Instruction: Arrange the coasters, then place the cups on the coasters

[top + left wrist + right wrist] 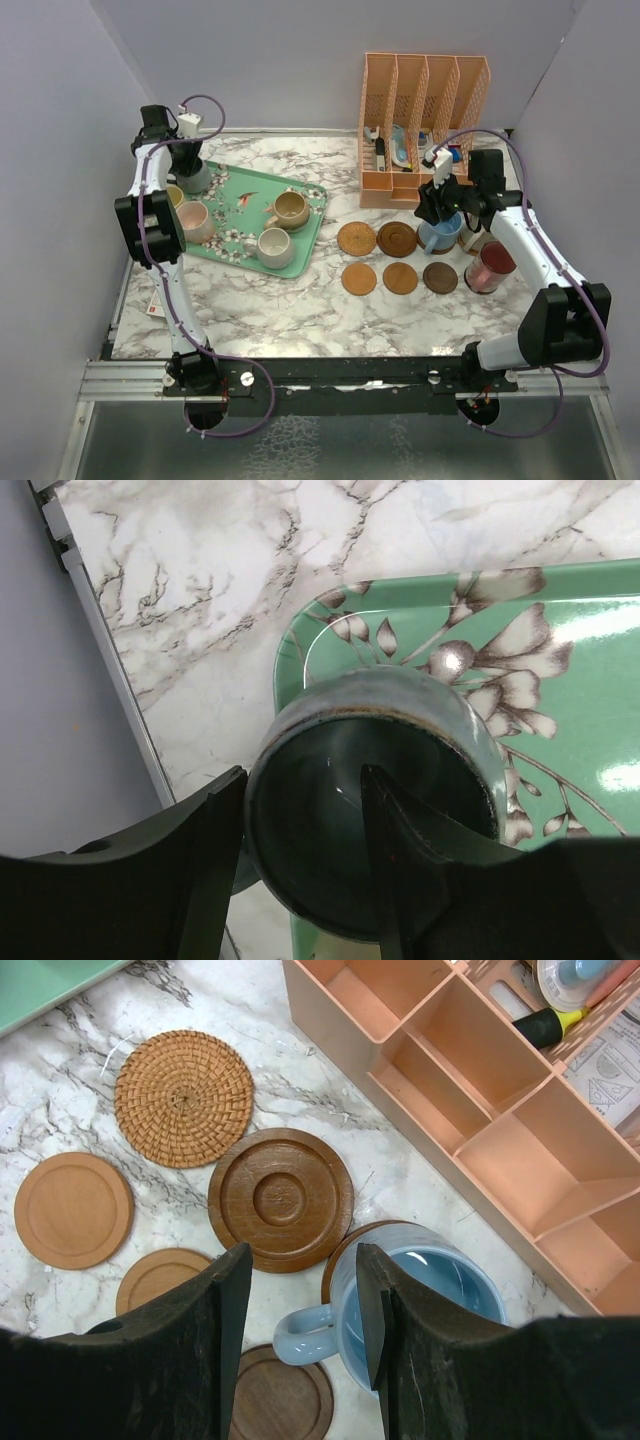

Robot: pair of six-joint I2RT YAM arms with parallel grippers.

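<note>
rim of grey-teal cup straddled by left tool
one finger is set inside, one outside; the jaws are seen apart, not clamped.

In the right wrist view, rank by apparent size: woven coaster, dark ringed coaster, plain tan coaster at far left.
1. Dark ringed coaster and woven coaster: about alike, not ranked.
2. Plain tan coaster: smallest.

Marble-look desk, smooth with a soft sheen. The tray looks like glossy plastic and is catching highlights. Grey-teal cup: shiny mottled glaze. Light blue cup: smooth glaze. Woven coaster, rough wicker; ringed coaster, smooth dark wood. Organiser, matt peach plastic.
</note>
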